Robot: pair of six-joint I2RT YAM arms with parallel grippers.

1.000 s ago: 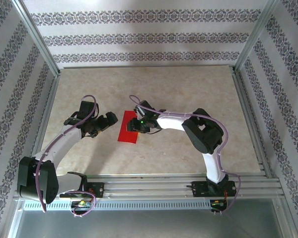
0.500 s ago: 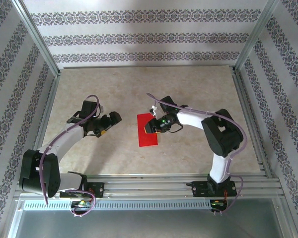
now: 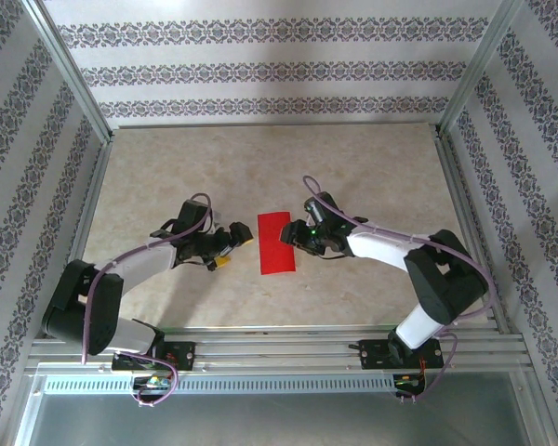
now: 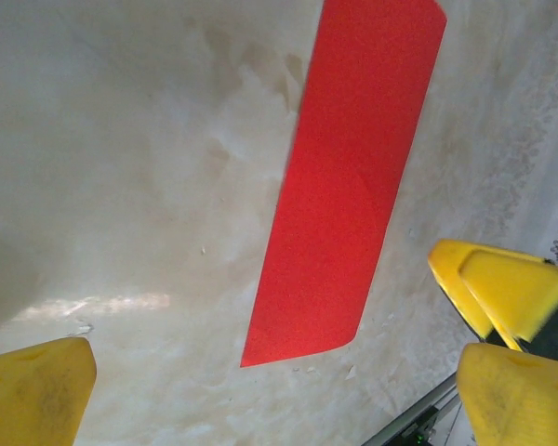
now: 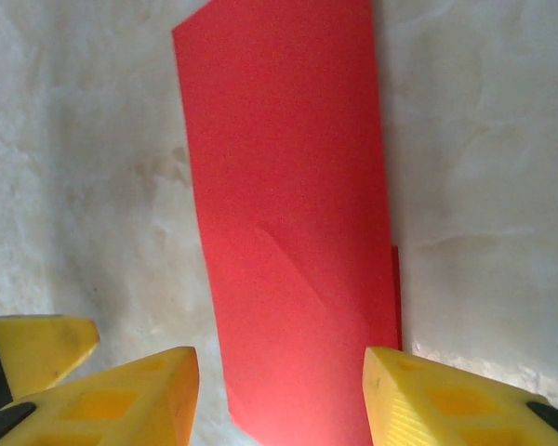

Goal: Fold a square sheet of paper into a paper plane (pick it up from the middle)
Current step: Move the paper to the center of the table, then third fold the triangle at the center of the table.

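Over the last second the red sheet of paper [image 3: 277,243] has been carried from a slanted lie further toward 9 o'clock to the middle of the worktop [image 3: 372,167]. For the last half second it has lain there unmoved, a narrow doubled strip with its long edges running 12 to 6 o'clock. The right end effector [image 3: 290,236] has slid off the top of the strip to its 3 o'clock edge. In the right wrist view its jaws stand part-way apart astride the near end of the paper, which lies flat between them, not pinched. The left end effector [image 3: 234,243] has come in from well apart to just beside the 9 o'clock edge, jaws spread wide and holding nothing. This reads as the first half-fold being done and the strip released, with both arms lined up for the nose folds. The right wrist view shows a thin sliver of the lower layer peeping out along the strip's 3 o'clock edge and a faint stray crease in the top layer, so the halves look slightly mismatched. That may skew later folds. The worktop is bare toward 12 o'clock, and the side rails [image 3: 93,186] are well away. Toward 6 o'clock the arms' own links crowd the space.
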